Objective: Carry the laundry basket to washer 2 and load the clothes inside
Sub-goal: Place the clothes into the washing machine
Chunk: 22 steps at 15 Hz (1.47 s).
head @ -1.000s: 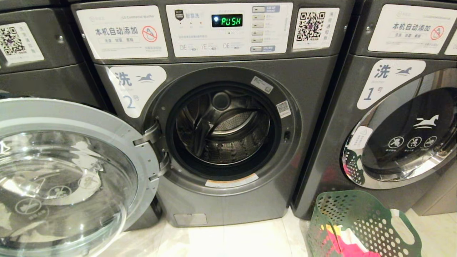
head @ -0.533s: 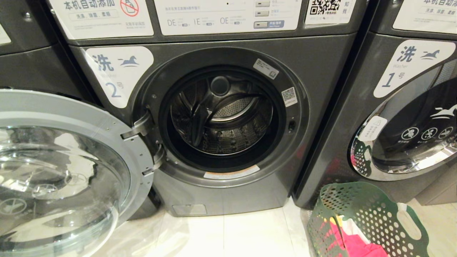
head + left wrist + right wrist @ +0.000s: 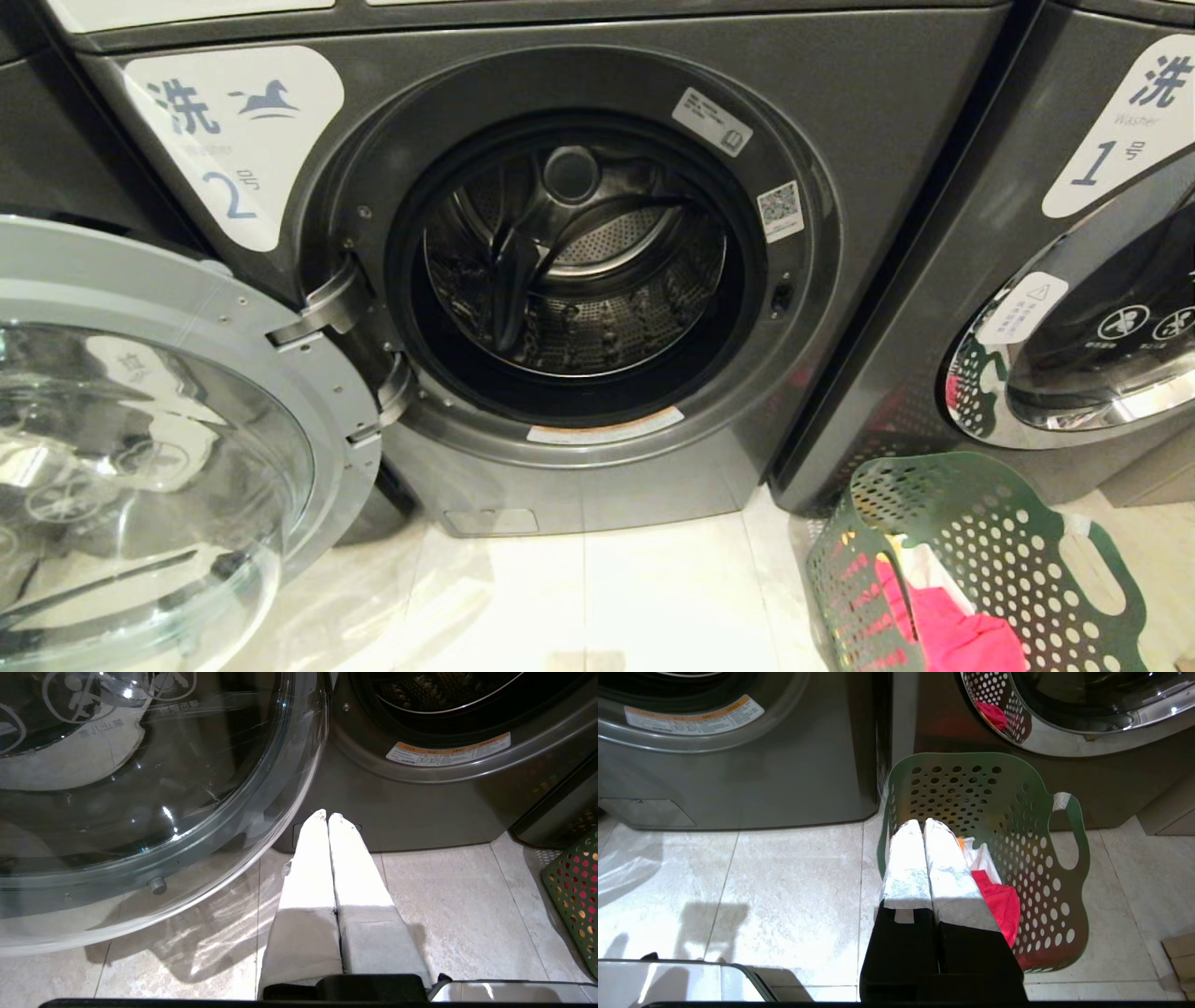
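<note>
Washer 2 point(image 3: 868, 149) fills the head view, its white label marked 2 at the upper left, and its drum point(image 3: 571, 271) is bare. Its glass door point(image 3: 140, 467) hangs wide open at the left. The green laundry basket point(image 3: 999, 551) stands on the floor at the lower right, in front of the washer labelled 1. The clothes lie inside: a pink-red garment point(image 3: 1001, 903), a white one point(image 3: 983, 861), a bit of orange. My right gripper point(image 3: 923, 822) is shut and empty above the basket's near rim point(image 3: 883, 858). My left gripper point(image 3: 327, 814) is shut and empty, low before washer 2's base.
Washer 1 point(image 3: 934, 280) stands at the right with its chrome-ringed door point(image 3: 1083, 373) shut, mirroring the basket. The open glass door point(image 3: 140, 788) sits close beside my left gripper. Pale floor tiles point(image 3: 597, 597) lie between door and basket. A cardboard piece point(image 3: 1178, 947) lies beyond the basket.
The whole head view has shifted: the camera has dipped, so the control panel has left the top and more of the floor and basket shows. No thing itself has moved.
</note>
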Motion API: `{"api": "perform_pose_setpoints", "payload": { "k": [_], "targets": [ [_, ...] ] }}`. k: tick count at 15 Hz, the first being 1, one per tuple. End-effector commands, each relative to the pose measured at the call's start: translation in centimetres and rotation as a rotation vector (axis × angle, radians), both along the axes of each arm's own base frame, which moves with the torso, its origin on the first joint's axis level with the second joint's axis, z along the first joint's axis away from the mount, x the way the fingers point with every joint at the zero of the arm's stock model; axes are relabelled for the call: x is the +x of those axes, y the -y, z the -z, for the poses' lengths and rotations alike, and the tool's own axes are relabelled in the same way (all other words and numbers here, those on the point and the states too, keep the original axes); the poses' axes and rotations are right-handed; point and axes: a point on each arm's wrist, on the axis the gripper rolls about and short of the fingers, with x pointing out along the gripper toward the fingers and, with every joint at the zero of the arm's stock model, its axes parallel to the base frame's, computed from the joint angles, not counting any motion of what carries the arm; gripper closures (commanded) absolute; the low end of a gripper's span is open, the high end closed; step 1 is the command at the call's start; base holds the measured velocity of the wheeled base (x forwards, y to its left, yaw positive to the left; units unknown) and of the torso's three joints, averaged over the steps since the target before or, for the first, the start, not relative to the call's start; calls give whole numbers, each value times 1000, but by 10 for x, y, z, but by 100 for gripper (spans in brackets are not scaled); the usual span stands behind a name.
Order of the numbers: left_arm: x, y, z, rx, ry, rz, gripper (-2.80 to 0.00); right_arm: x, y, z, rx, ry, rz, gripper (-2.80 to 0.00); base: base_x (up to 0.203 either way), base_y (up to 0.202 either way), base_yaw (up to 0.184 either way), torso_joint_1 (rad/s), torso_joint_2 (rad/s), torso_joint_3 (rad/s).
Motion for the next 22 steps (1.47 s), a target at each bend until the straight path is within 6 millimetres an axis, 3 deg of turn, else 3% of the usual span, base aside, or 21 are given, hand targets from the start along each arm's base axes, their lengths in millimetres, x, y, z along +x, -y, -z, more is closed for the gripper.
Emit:
{"api": "perform_pose_setpoints", "payload": {
  "k": [1,22],
  "targets": [
    [1,0,2,-1,-8,0,0,1,0,2,-1,-8,-1,0,0,0,0,2,4,-195],
    [1,0,2,-2,-8,0,0,0,0,1,-16,-34,-10,0,0,0,0,3,2,-193]
  ]
}}
